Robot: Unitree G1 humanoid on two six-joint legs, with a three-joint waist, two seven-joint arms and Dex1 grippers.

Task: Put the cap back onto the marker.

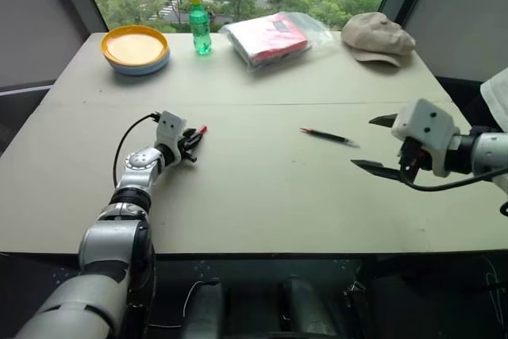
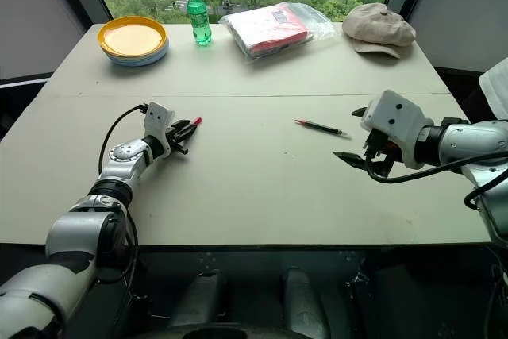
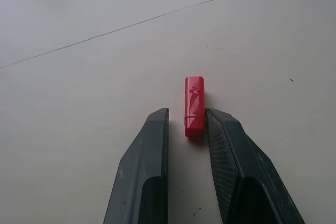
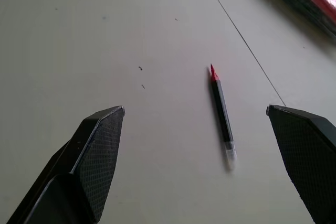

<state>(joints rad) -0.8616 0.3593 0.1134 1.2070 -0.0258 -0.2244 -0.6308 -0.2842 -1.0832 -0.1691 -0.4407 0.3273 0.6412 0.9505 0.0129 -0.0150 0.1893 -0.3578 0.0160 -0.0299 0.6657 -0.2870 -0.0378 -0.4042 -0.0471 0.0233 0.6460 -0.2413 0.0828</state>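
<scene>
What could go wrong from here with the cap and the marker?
1. The small red plastic cap lies with only its end between the left gripper's fingertips, so it may tilt or slip out as they close.
2. The thin black marker lies flat on the table; the wide-open right gripper may roll it when closing.

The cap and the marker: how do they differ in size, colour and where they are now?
The cap is short and stubby; the marker is long and thin. The cap is all red; the marker has a black barrel with a red tip. The cap sits between the part-open jaws of the left gripper; the marker lies free on the table, ahead of the open right gripper. Both share red.
</scene>
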